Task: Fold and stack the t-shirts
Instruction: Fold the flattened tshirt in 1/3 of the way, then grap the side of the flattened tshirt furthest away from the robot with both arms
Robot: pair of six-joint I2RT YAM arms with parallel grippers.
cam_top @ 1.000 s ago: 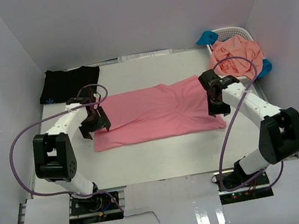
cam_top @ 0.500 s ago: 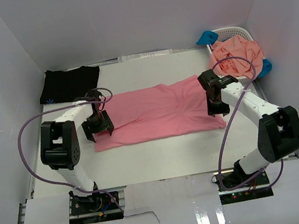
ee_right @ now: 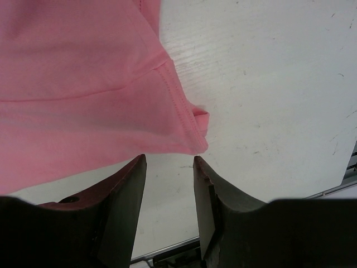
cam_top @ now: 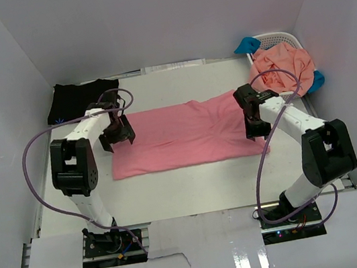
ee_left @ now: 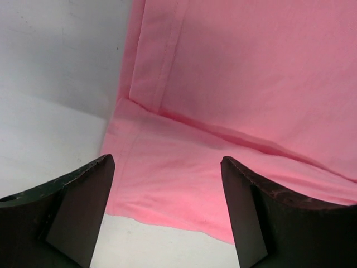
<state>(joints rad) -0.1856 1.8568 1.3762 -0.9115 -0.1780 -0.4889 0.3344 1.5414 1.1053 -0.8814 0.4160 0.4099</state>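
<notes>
Left hand [ee_left: 166, 167] spread wide over rose-pink t-shirt [cam_top: 186, 136] — right hand [ee_right: 169, 166] parted, empty, at its corner.

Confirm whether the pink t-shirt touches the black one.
Apart. The top external view shows a strip of white table between the black t-shirt in the far left corner and the pink t-shirt spread mid-table.
</notes>
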